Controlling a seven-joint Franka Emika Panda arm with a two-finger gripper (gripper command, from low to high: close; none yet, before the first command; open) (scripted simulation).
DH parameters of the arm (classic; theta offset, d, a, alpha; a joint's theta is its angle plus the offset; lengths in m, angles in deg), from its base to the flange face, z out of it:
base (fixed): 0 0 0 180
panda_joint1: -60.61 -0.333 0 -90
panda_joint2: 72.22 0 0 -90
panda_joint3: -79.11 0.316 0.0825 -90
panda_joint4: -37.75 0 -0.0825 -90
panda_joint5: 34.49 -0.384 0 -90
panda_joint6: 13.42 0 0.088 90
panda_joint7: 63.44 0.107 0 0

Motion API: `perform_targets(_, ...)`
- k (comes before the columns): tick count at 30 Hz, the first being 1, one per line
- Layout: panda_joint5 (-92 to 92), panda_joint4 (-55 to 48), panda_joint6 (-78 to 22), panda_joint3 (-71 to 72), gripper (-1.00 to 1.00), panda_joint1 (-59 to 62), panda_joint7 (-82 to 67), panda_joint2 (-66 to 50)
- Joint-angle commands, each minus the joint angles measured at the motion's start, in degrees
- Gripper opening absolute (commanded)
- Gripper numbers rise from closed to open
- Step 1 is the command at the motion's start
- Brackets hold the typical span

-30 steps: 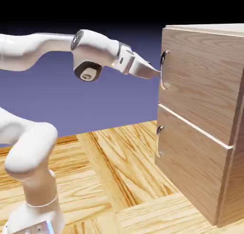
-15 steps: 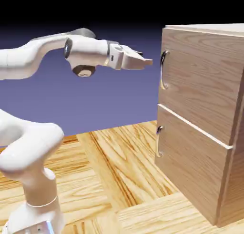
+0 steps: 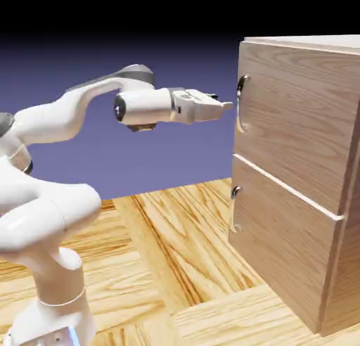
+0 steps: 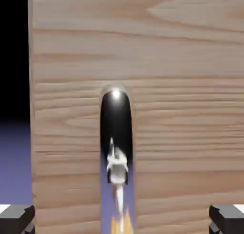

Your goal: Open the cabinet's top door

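The tool (image 3: 226,105) stands wide open, gripping nothing, level and just short of the top door's (image 3: 299,126) silver handle (image 3: 241,102). The cabinet (image 3: 309,267) sits on the bench (image 3: 176,253) with both panels shut.

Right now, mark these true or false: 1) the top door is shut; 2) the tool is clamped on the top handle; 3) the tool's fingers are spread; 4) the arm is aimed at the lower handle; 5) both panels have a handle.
1) True: the top door lies flush with the cabinet.
2) False: in the exterior view the tool sits just short of the top handle, with a gap between them.
3) True: the hand view shows the fingers far apart, with the top handle centred between them.
4) False: it is level with the top handle; the lower handle hangs well below.
5) True.
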Motion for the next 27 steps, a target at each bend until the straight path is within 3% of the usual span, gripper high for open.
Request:
perform_targets(1,0.0,0.0,0.0,0.0,1.0,0.0,0.0,0.0)
perform_targets(6,-3.2,-7.4,-1.9,2.5,1.0,9.4,-0.6,-0.9)
perform_targets(7,-3.2,-7.4,-1.9,2.5,-1.0,9.4,-0.6,-0.9)
perform_targets(17,-2.5,11.3,-19.3,-7.8,-1.0,-4.6,-8.6,1.2)
perform_targets(27,11.5,27.8,-40.6,-27.6,-1.0,-13.8,-15.1,3.5)
